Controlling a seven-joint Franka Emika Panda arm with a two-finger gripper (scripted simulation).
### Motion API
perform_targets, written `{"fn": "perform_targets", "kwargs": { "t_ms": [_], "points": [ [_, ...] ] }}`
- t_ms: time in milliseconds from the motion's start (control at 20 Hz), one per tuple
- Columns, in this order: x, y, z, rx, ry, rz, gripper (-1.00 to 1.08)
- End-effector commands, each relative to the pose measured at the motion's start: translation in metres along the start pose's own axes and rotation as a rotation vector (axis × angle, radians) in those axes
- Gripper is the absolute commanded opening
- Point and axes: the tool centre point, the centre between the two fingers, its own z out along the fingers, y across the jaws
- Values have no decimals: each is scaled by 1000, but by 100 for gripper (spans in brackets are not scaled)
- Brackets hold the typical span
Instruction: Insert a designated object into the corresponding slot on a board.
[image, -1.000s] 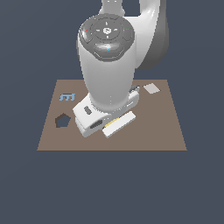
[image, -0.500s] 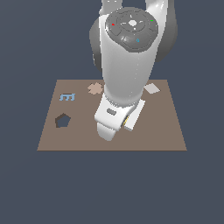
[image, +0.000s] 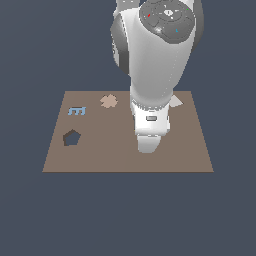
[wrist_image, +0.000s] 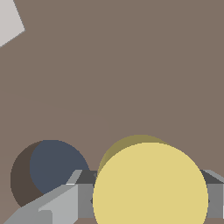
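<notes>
Pincer (wrist_image: 148, 199) closed on the yellow disc (wrist_image: 151, 183), held above the brown board (wrist_image: 131, 78).
Wrist view: grey fingers (wrist_image: 61, 205) show on both sides of the disc, pressed to its edges; the disc hangs between them, off the surface, its darker side just behind its face. The round hole (wrist_image: 48, 173) is just beside the pincer, not under the disc, partly covered by one finger. Pale piece (wrist_image: 9, 19) lies well away. Exterior view: pincer hides the disc; pentagon hole (image: 71, 138), blue comb piece (image: 77, 110), tan jagged piece (image: 108, 101) lie off to one side.
</notes>
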Motion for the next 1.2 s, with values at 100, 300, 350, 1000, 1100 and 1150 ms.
{"fn": "perform_targets", "kwargs": {
  "t_ms": [100,300,350,1000,1100,1150],
  "points": [
    [5,-15,-1,-1,0,-207,-100],
    [6,-28,-1,-1,0,-384,-100],
    [6,-31,-1,-1,0,-425,-100],
    [-1,-59,-2,0,0,-805,-100],
    [-2,-61,-2,0,0,-839,-100],
    [-3,-62,-2,0,0,-854,-100]
  ]
}}
